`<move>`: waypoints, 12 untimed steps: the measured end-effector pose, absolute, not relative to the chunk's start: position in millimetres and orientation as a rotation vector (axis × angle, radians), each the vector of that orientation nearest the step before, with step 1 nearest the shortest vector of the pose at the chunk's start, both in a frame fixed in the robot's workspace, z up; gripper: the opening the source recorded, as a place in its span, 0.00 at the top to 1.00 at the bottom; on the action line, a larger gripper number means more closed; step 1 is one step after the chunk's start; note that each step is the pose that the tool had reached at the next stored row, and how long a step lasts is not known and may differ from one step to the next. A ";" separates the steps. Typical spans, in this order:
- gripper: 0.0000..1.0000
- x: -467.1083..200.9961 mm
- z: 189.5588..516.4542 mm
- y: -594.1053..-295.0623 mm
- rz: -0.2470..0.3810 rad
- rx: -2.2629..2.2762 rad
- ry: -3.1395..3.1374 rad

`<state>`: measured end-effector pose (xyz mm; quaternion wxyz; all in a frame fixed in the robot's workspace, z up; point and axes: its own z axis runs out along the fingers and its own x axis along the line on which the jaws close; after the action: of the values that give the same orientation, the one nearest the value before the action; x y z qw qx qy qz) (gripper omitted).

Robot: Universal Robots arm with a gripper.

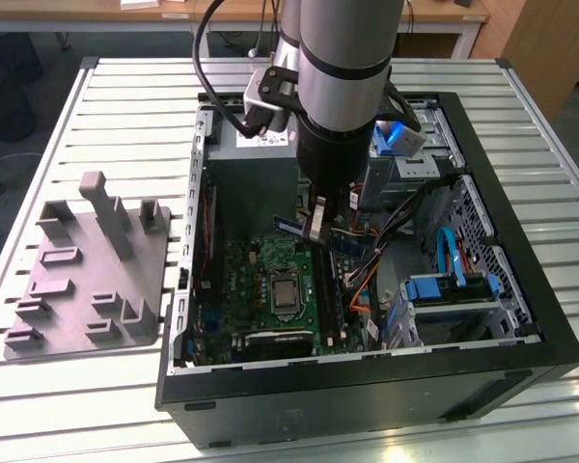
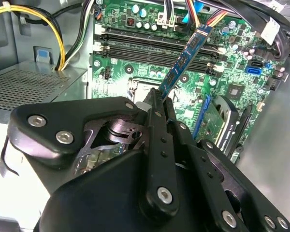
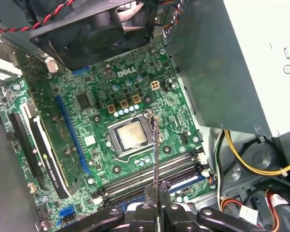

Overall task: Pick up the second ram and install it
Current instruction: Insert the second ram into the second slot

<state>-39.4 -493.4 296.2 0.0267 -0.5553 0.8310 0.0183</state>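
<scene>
Second wrist view is showing the fingers [image 2: 158, 125] clenching the second ram [image 2: 184, 59], its length lying crosswise above the slots [image 2: 135, 46].

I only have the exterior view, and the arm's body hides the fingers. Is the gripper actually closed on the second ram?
Observer: Yes. In the second wrist view the gripper is shut on the second ram, which sticks out past the fingertips.
Operator: Is it lined up with the slots?
Observer: No. In the first wrist view it shows edge-on, crossing the memory slots rather than running along them.
Operator: Where does its free end sit?
Observer: In the first wrist view it appears over the edge of the processor socket, not seated in anything.
</scene>
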 end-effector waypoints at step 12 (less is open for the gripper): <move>0.86 -39.4 296.0 -493.4 0.055 -1.662 2.601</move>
<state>-39.4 -493.4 296.0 0.0271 -0.5381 0.8422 0.0177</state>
